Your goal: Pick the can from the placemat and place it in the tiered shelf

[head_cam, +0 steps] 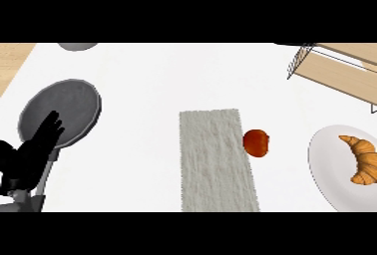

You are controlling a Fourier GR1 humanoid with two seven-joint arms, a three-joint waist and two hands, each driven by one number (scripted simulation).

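1. While the red-orange can (256,143) sits at the right border of the grey placemat (217,164), touching its edge and lying mostly over the white desk (162,79), the head view shows nothing holding it. The pick appears not yet begun.
2. At lower left, the robot's left hand (28,155) rests over the rim of a dark grey pan (70,102). Its fingers are straight and point up, it holds nothing, and it is well apart from the can.
3. No right hand shows in this view.
4. At upper right, well apart from the can, stands the tiered shelf (335,67), wooden boards in a wire frame. A white plate (327,169) bearing a croissant (361,158) lies near the can's right side.
5. Judging by the layout, the next move calls for a hand to reach the can and curl round it. It would then lift the can clear of the croissant plate and carry it toward the shelf.
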